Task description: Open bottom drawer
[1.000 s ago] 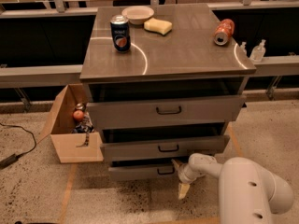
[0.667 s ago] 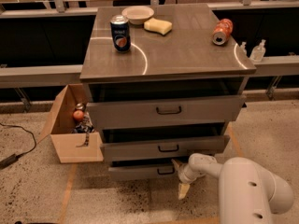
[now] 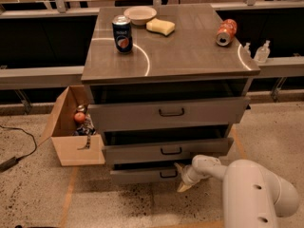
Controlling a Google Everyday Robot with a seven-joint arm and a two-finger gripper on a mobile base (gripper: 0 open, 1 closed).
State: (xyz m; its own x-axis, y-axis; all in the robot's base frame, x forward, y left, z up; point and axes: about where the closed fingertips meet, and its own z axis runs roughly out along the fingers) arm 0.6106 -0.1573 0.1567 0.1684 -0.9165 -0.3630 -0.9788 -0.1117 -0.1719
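The bottom drawer (image 3: 142,175) is the thin grey panel at the foot of the cabinet, with a small dark curved handle (image 3: 168,174). It stands a little out from the cabinet body. My gripper (image 3: 181,177) is at the drawer's right end, just right of the handle, with its pale fingers (image 3: 184,186) against the front panel near the floor. The white arm (image 3: 247,189) comes in from the lower right. The mid-sized drawer (image 3: 166,150) and the tallest top drawer (image 3: 168,112) sit above it.
The cabinet top holds a blue can (image 3: 123,34), a bowl (image 3: 139,14), a yellow sponge (image 3: 160,26) and a tipped red can (image 3: 225,32). An open cardboard box (image 3: 71,127) stands on the floor at the left. A cable (image 3: 23,141) lies at far left.
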